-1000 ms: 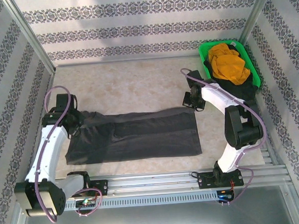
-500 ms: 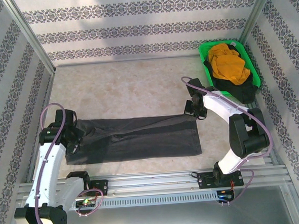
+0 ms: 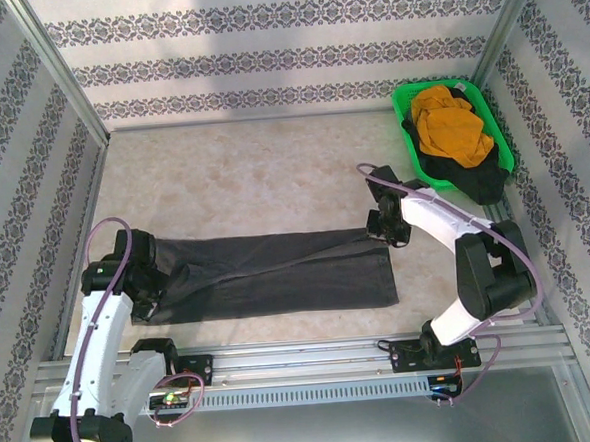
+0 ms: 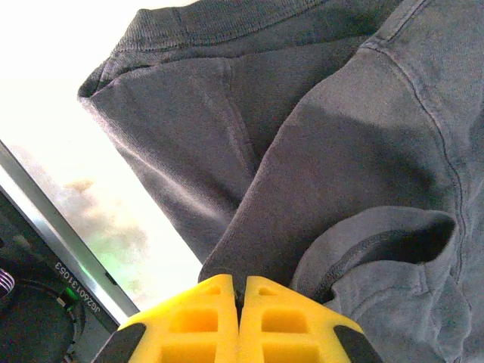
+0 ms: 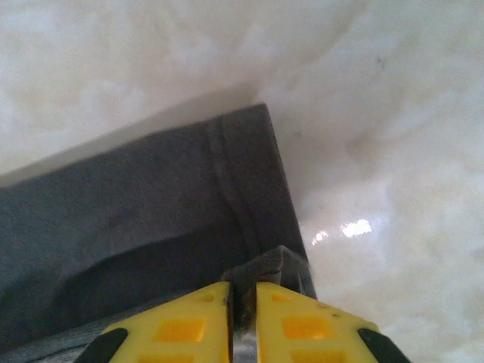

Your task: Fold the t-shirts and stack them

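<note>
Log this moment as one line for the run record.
charcoal t-shirt: long band across table | left gripper: shut on its left end | right gripper: shut on its right hem | orange t-shirt, black t-shirt: in green basket

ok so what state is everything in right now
grey t-shirt, folded into a long band, lying flat
orange t-shirt, crumpled in the basket
black t-shirt, crumpled, spilling over the basket's edge
basket, upright, holding two shirts
left hand, shut on the grey t-shirt
right hand, pinching the grey t-shirt's hem corner

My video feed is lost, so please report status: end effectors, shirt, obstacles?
Left end effector shut on charcoal t-shirt. Right end effector pinches its hem corner. Green basket apart, far right.
</note>
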